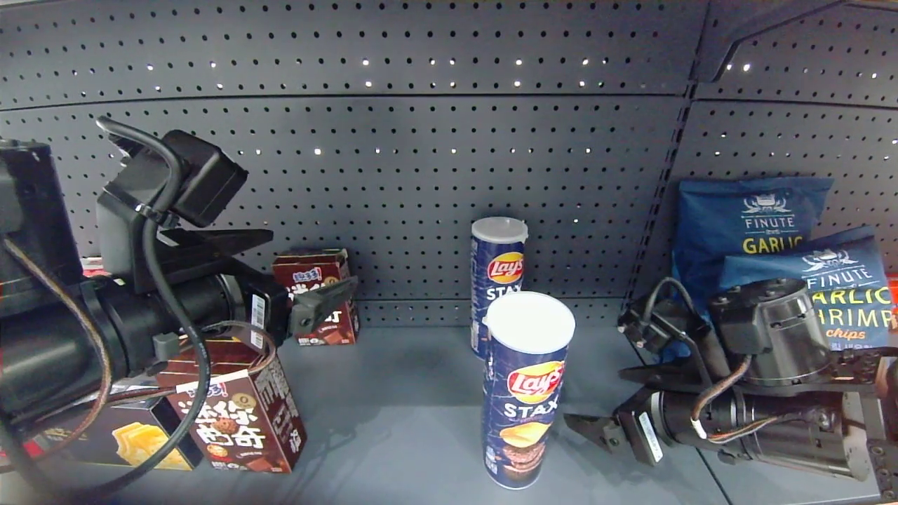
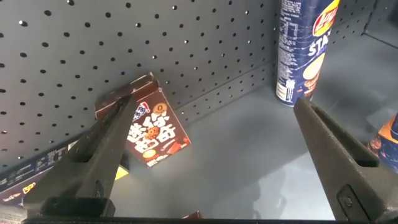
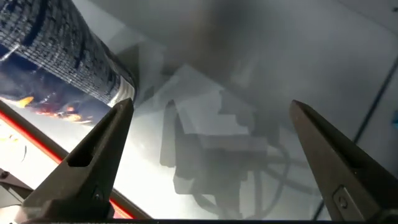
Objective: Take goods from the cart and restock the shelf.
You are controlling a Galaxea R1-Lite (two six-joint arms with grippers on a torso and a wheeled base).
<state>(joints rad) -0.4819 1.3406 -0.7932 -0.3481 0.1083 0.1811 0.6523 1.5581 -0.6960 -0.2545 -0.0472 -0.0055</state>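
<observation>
This is a shop. A grey shelf [image 1: 393, 400] has a back wall [image 1: 393, 175] full of small holes, like the racks in a store. Snacks sit on it. Two tall cans [image 1: 525, 393] of chips stand one behind the other. Brown boxes [image 1: 242, 414] with cookie pictures and blue bags [image 1: 744, 224] of chips are there too.

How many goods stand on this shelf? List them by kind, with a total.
Chip cans: 2
Brown cookie boxes: 2
Dark box with yellow picture: 1
Blue chip bags: 2
Total: 7
</observation>
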